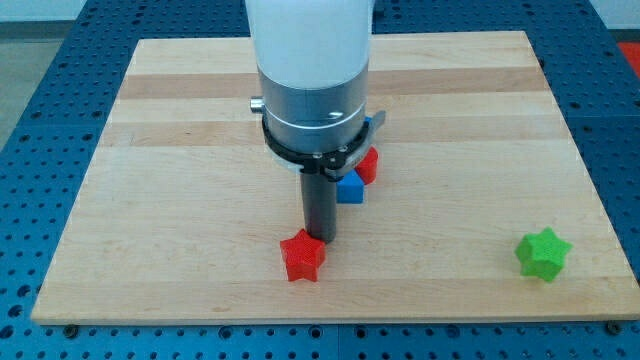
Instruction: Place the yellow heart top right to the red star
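Note:
The red star lies near the view's bottom, at the middle of the wooden board. My tip stands just above and right of it, touching or almost touching its upper right point. No yellow heart shows; it may be hidden behind the arm. A blue block and a red block sit right of the rod, partly hidden by the arm's body.
A green star lies near the board's bottom right corner. The blue perforated table surrounds the board on all sides.

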{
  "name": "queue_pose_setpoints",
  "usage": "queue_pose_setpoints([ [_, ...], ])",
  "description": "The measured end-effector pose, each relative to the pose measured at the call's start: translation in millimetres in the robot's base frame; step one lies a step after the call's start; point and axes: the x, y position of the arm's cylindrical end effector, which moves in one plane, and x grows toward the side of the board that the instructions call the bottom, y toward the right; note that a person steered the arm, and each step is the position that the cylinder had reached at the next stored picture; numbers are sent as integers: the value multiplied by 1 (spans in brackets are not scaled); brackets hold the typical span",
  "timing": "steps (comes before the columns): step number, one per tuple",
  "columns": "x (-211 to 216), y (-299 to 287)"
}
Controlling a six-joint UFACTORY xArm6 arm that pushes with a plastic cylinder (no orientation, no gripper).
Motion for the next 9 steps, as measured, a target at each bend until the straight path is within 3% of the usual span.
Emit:
queue_pose_setpoints([
  [2, -13, -67],
  [3, -35, -65],
  [6, -63, 5],
  [9, -51, 33],
])
